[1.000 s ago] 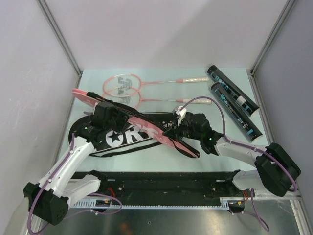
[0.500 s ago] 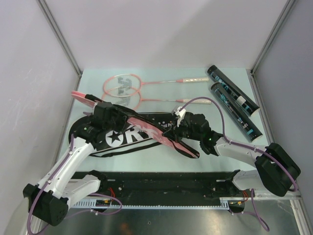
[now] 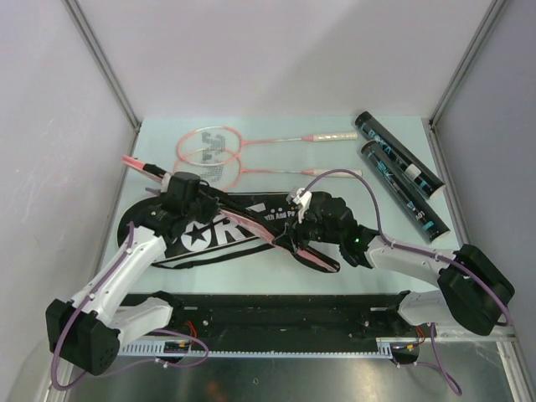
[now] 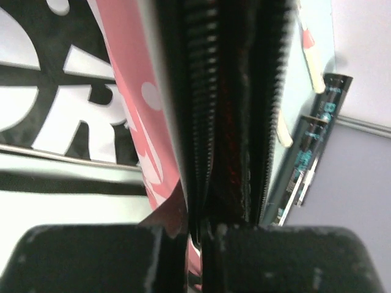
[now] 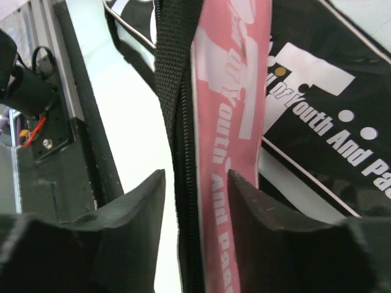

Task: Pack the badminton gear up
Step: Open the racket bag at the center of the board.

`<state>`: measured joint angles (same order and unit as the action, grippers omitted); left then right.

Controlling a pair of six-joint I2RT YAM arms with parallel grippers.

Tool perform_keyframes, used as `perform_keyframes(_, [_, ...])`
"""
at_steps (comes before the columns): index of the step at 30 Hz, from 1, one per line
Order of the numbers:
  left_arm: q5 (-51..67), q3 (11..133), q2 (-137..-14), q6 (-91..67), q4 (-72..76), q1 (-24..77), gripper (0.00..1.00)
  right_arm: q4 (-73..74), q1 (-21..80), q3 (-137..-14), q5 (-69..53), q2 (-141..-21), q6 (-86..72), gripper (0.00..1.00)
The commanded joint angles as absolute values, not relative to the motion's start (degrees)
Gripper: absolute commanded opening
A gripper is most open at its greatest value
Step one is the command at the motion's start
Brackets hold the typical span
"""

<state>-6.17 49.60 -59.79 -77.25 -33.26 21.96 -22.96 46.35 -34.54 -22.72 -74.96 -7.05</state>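
Two end effectors work the same object nearest the arms: a pink racket bag [image 3: 201, 237] with black zipped edges, held up over the front of the worktop [image 3: 276, 275]. The left end effector [image 4: 194, 232] is pressed together on the bag's zipped rim, and its wrist view shows the open zip teeth [image 4: 204, 91] running straight out from between the fingers. The right end effector [image 5: 197, 189] straddles the black-trimmed rim [image 3: 251, 226] further along. Its fingers bracket the zip and the black webbing without pinching them, and in the overhead view the rim stands raised in a taut line between the two arms.

Judging by this, the step in hand is opening the bag's mouth. Nothing looks packed yet.

Beyond the bag, two pink-and-white rackets lie flat side by side, one [image 3: 219, 170] just past the bag and the other [image 3: 205, 144] behind it, handles pointing right. Farther right, toward the back corner, two dark tubes with teal print lie apart from the bag, the nearer [image 3: 410, 194] just beside the farther [image 3: 394, 153]. No loose shuttlecocks can be made out.

The next move probably calls for one arm to keep the mouth lifted while the other lets go and takes a new hold on the bag. The opening must stay wide enough for the racket head to slide in.
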Motion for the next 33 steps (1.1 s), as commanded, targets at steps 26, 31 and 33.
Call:
perform_keyframes(26, [-19.2,60.1,-56.2,-62.2,-53.3,22.0,0.0,-2.8,47.5,-63.8,-10.2,-97.6,-0.3,0.37])
perform_keyframes(31, [-21.1,60.0,-57.3,-54.9,-54.1,21.1,0.0,4.0,44.6,-66.2,-12.2,-98.2,6.3,0.62])
perform_keyframes(33, [-21.0,60.8,-58.6,-50.0,-54.2,20.7,0.0,6.8,43.7,-66.9,-13.3,-99.0,6.1,0.65])
